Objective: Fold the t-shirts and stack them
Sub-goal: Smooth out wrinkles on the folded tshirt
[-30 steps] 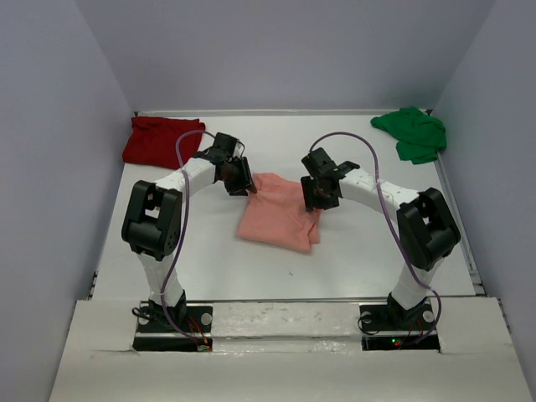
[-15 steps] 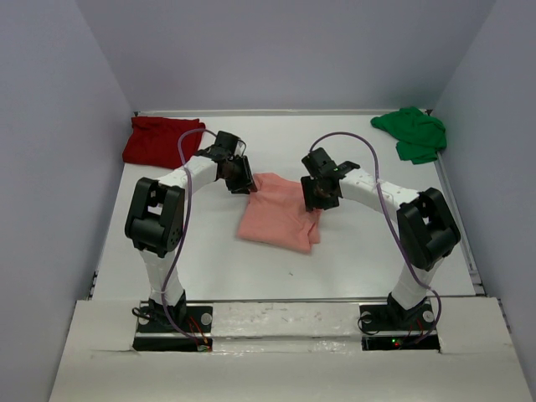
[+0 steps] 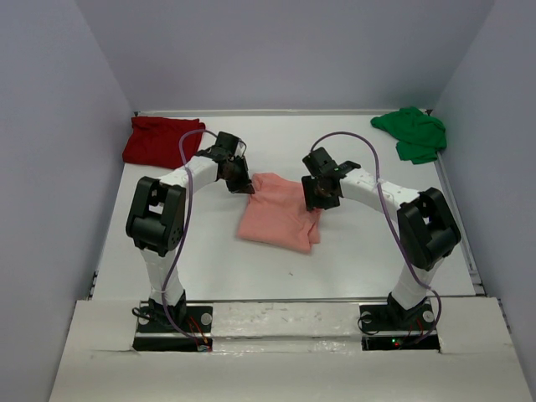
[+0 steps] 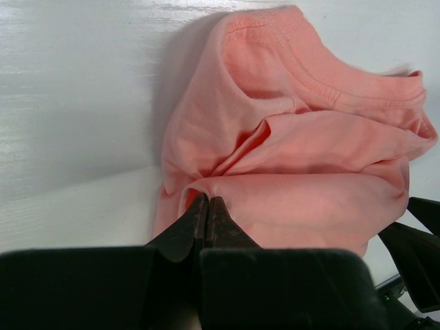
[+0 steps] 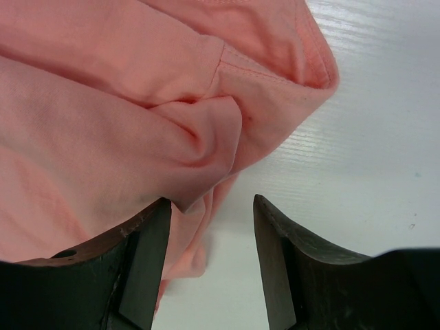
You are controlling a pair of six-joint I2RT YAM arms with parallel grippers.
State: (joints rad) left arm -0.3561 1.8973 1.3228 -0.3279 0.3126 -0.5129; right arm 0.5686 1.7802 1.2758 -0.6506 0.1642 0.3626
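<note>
T-shirt [image 4: 309, 199] fold between left jaws

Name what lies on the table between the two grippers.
The salmon-pink t-shirt lies between the left gripper, shut on one edge of it, and the right gripper, open at the opposite edge. The top view shows this.

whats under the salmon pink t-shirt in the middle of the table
Only the white table top shows around the salmon-pink cloth t-shirt; nothing sticks out from beneath. Its own folded layers cover whatever lies under it, so that patch cannot be checked.
</note>
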